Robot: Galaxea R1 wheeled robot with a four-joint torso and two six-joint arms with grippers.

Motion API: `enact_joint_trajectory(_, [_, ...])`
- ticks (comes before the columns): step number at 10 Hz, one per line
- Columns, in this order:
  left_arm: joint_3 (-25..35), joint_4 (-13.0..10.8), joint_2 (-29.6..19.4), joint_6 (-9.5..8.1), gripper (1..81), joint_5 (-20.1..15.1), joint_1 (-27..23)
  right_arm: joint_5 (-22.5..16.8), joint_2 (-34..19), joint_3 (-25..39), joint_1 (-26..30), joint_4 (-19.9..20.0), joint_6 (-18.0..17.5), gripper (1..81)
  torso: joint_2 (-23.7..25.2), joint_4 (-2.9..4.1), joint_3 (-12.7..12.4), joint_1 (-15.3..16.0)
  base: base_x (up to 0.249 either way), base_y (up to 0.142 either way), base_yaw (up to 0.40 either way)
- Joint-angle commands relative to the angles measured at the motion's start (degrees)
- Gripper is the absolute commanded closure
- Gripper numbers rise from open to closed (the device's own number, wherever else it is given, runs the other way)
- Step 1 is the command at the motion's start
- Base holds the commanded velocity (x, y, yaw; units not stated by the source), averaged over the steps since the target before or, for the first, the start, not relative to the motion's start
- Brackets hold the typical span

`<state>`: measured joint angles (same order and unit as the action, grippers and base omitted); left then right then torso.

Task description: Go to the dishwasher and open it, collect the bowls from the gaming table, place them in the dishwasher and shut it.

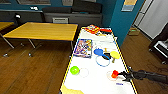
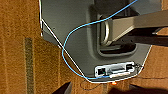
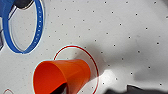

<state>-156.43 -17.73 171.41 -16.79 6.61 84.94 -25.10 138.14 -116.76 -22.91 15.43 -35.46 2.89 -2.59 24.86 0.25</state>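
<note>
The gaming table [image 1: 100, 82] is a long white top with a colourful board game [image 1: 83, 47] on it. A pale green bowl [image 1: 74, 70] sits near its left edge, with a whitish bowl [image 1: 84, 72] beside it. A blue-rimmed bowl [image 1: 102, 61] [image 3: 25, 27] lies mid-table. An orange cup [image 1: 114, 73] [image 3: 61, 77] stands on a clear red-rimmed dish [image 3: 93, 62]. My right gripper [image 1: 124, 75] reaches in from the right, open, just beside the cup and close above the table. The dishwasher is out of view. The left wrist view looks down on my own grey base [image 2: 75, 30].
A blue paddle [image 1: 99, 52] and a yellow paddle [image 1: 115, 54] lie past the blue-rimmed bowl. A yellow-topped table [image 1: 42, 31] stands to the left on a wooden floor [image 1: 30, 72]. A teal wall corner [image 1: 122, 22] is close to the white table's right side.
</note>
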Motion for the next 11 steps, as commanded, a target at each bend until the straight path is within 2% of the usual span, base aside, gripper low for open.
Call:
enact_joint_trajectory(1, [-0.02,0.50,-0.36,-0.35,1.0,-3.79,0.36,-1.88,-0.22,-0.21,8.17,1.44,-0.22,1.0,0.00,0.00,0.00,0.00,0.000,0.000,0.000])
enact_joint_trajectory(8, [-0.02,1.29,-0.54,-0.35,1.0,-3.88,0.36,-1.62,4.18,-4.69,7.12,1.53,-0.31,1.0,-0.02,0.00,0.00,0.02,0.000,0.000,0.000])
enact_joint_trajectory(9, [-0.02,1.29,-0.54,-0.35,1.0,-3.88,0.45,-1.53,3.92,-4.43,7.38,1.62,0.04,81.1,-0.02,0.00,0.00,0.02,0.000,0.000,0.000])
enact_joint_trajectory(11, [-0.02,1.37,-0.80,-0.35,1.0,-3.80,0.45,-1.70,-0.17,0.11,9.74,2.84,-0.22,81.1,-0.02,0.00,0.00,0.02,0.000,0.000,0.000])
